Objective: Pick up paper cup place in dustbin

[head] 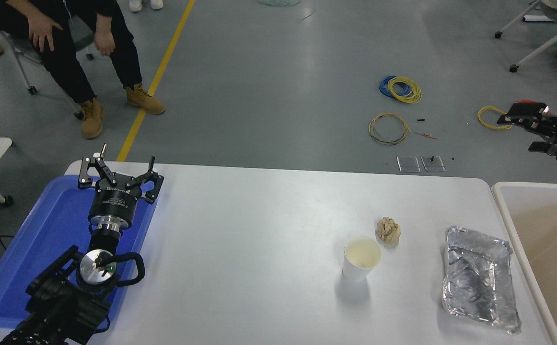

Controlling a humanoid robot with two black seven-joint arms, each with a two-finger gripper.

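A small plain white paper cup [362,258] with a cream-yellowish inside stands on the white table [259,239] near a crumpled tan-brown paper ball [388,230], a shiny crumpled silver foil tray [480,280], a flat bright blue tray [43,239] and a white-rimmed dustbin with beige inner walls [554,239].

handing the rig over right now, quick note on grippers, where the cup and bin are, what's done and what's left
Left gripper: parked over the blue tray at the lower left, open, holding nothing.
Right gripper: high at the right edge, beyond the table's far side, well away from the cup, open and empty.
Paper cup: upright on the white table, right of centre, untouched; a crumpled brown paper ball sits just behind it, a crumpled foil tray to its right.
Dustbin: off the table's right edge, only partly in view.
Done: nothing yet.
Left: reach, grasp the cup, carry it right, drop it in the dustbin.
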